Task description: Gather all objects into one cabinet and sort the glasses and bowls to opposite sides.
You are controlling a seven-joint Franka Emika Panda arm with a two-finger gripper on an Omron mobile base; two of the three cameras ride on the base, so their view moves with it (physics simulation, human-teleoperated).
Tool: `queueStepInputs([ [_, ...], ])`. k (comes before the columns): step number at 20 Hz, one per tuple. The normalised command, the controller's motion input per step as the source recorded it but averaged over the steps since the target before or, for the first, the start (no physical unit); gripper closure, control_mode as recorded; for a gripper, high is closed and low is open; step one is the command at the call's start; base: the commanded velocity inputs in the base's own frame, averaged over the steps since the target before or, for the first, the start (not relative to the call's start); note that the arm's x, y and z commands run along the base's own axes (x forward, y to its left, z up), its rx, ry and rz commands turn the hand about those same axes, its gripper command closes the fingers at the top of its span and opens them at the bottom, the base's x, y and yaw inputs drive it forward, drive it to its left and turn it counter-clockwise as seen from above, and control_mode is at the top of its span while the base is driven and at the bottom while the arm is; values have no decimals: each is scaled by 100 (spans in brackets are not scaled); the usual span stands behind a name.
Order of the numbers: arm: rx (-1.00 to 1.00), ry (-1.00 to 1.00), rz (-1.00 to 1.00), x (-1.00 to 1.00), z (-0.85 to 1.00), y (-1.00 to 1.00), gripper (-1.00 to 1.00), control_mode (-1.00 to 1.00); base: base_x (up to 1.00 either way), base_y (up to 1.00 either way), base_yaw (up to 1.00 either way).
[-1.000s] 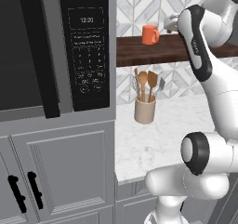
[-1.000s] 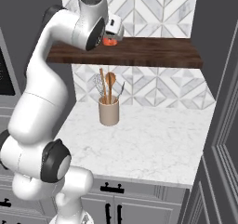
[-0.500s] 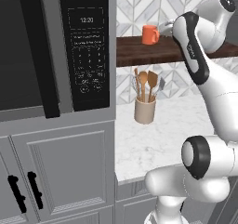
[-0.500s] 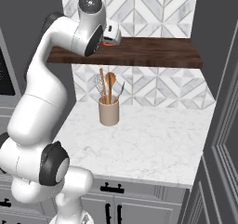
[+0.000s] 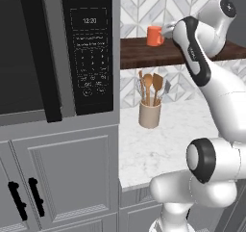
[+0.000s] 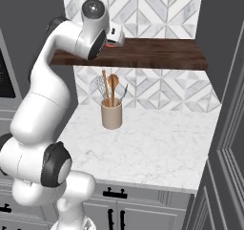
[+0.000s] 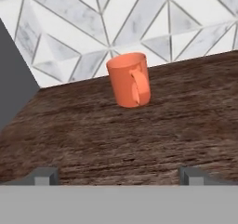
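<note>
One orange mug [image 7: 129,79] stands on the wooden shelf [image 7: 139,135], tool [image 7: 118,175] spread wide before it.

A dark brown wooden shelf [image 5: 144,53] ran along the tiled wall, well above the white marble surface [image 5: 158,144]. One small orange mug [image 5: 154,35] stood upright on the shelf toward its left end, close to the far wall, its handle turned to the near side in the hand view [image 7: 129,79]. On the surface below, a beige utensil holder [image 6: 112,115] with wooden spoons stood near the far wall, under the left part of the shelf
</note>
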Motion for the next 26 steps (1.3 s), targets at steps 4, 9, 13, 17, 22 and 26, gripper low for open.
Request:
queueStepInputs([
  [4, 1, 1, 0, 42, 0, 0, -100, -100, 0, 0, 0],
  [9, 2, 2, 1, 31, 0, -8, -100, -100, 0, 0, 0],
  [13, 2, 3, 1, 16, -1, -9, -100, -100, 0, 0, 0],
  [17, 0, 4, 1, 29, -14, -11, -100, -100, 0, 0, 0],
  [22, 0, 4, 1, 41, -17, -3, -100, -100, 0, 0, 0],
  [26, 0, 2, 1, 47, 0, -1, -100, -100, 0, 0, 0],
])
